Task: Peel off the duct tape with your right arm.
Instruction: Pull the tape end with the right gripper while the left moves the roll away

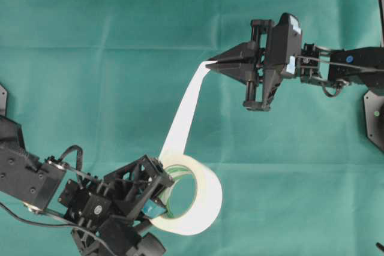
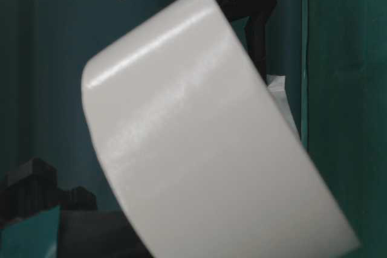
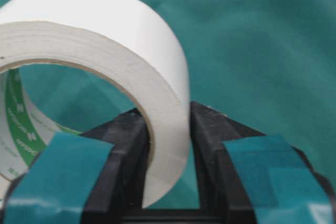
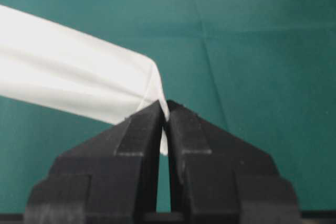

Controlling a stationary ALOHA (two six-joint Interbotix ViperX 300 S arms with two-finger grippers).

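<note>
- Your right tool [image 1: 211, 63], upper right of frame, pinches the strip [image 1: 183, 112]; pull steadily, away.
- Left tool [image 1: 161, 194] clamps the duct tape [image 1: 201, 199], bottom centre; hold it firm.

wrinkled green cloth [image 1: 108, 40] covers the table.

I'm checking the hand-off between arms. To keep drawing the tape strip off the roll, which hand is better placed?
The right hand, probably. It is shut on the end of the loose strip, which stretches back to the duct tape roll. The left hand is occupied clamping the roll's wall, anchoring it.
</note>
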